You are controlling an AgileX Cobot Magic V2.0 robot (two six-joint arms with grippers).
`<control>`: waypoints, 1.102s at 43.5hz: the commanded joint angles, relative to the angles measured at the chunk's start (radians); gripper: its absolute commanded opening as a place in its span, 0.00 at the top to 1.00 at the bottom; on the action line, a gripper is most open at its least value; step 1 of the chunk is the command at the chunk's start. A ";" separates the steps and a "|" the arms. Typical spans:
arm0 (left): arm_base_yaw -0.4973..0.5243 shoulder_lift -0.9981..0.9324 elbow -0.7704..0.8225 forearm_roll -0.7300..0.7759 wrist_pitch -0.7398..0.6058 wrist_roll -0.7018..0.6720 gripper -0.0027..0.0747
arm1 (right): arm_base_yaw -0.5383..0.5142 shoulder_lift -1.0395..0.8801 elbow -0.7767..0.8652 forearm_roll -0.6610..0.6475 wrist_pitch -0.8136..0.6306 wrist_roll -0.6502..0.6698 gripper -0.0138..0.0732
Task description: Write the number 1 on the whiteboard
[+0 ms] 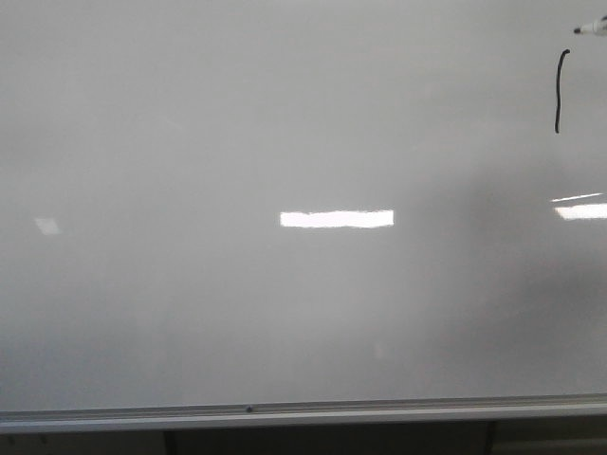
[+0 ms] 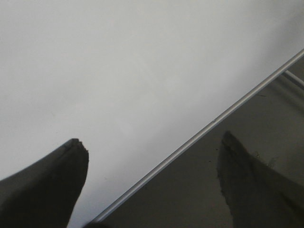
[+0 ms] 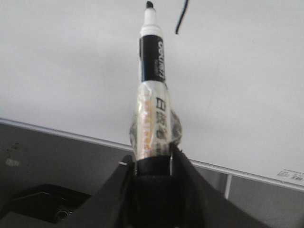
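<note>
- Front view: the whiteboard (image 1: 285,142) fills nearly the whole picture, glossy white, with a thin silver-grey frame edge along its near side.
- The number 1 (image 1: 561,91) stands near the board's far right corner: a thin black stroke, slightly curved, with a small hook at its top end.
- Just beyond the hook, at the picture's right edge, the tip of the marker (image 1: 592,29) pokes in; tip and stroke lie close but apart.
- Bright rectangular light reflections sit on the board, one in the middle and another at the right edge; a fainter patch shows at the left.
- Nothing lies on the board between the stroke and the frame edge.
- Right wrist view: the right gripper (image 3: 151,164) has its fingers closed on the marker's lower barrel, which is wrapped in clear tape over a printed label.
- The marker's black-banded white body points away from the fingers toward the board, its black tip uncovered, with the end of the black stroke close beside the tip.
- Below the frame edge in this view lies a dark grey surface, with a dark recess at the corner; what it is cannot be told.
- Left wrist view: the left gripper (image 2: 152,183) hangs over the board's frame edge, its two dark fingers (image 2: 57,185) spread wide with nothing between them.
</note>
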 commanded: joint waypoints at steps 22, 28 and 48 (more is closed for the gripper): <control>-0.507 0.190 -0.112 -0.122 -0.024 0.211 0.26 | 0.416 -0.262 0.108 0.327 0.229 -0.610 0.86; -0.628 0.276 -0.172 -0.121 -0.033 0.216 0.26 | 0.446 -0.262 0.108 0.367 0.229 -0.632 0.86; -0.766 0.517 -0.346 -0.128 -0.038 0.227 0.26 | 0.446 -0.262 0.108 0.367 0.231 -0.632 0.86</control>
